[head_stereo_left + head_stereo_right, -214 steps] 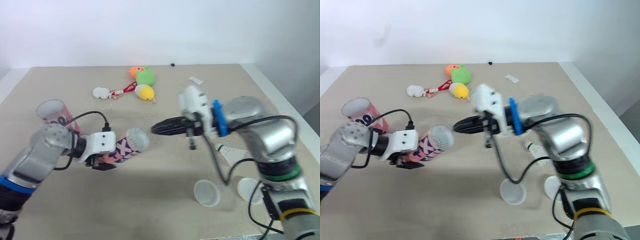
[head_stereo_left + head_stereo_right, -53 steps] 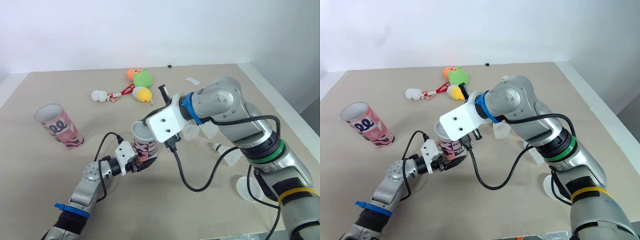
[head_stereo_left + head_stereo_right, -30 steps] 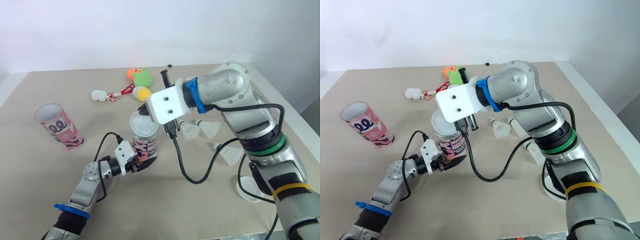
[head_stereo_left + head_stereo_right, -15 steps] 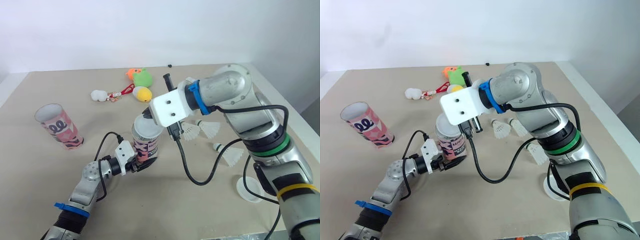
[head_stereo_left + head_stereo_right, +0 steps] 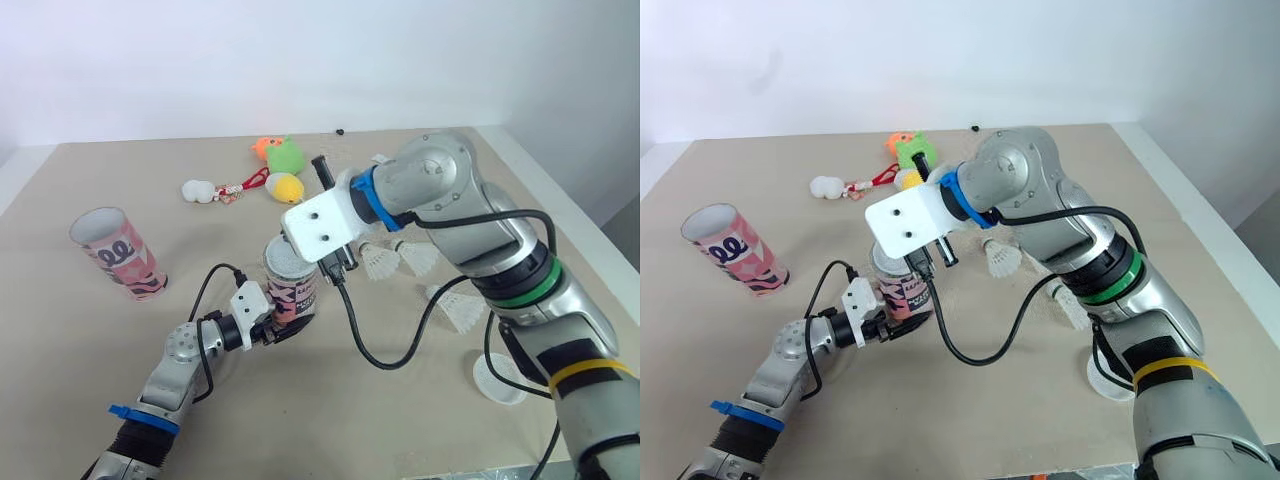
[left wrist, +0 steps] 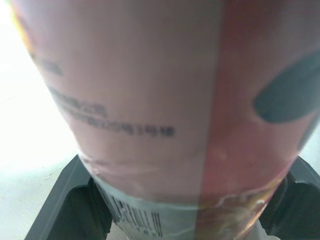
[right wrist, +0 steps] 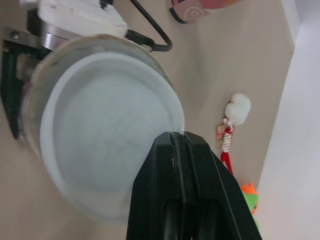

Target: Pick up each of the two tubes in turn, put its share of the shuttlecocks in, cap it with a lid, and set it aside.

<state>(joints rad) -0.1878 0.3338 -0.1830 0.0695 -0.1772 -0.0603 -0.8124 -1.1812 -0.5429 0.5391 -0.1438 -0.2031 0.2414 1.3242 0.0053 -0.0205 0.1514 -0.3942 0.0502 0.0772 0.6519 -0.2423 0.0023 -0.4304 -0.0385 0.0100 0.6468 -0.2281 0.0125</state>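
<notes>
Tubes first, from the left: the open tube (image 5: 115,255) stands uncapped near the left edge of the table (image 5: 60,360), well apart from the work. We judge it is next in turn. Toward the middle, the left gripper (image 5: 278,325) is clamped around the foot of the held tube (image 5: 293,288), which holds it upright with its mouth facing up for capping. On that mouth sits the lid (image 7: 107,145). The right gripper (image 7: 179,136) reaches in from above with its fingers pinched together on the lid's rim, a grip that lets it steer the lid square. Further right, three shuttlecocks (image 5: 380,262) lie loose, presumably the other tube's share. The spare lid (image 5: 497,380) lies flat, furthest right, ready for the second capping.
</notes>
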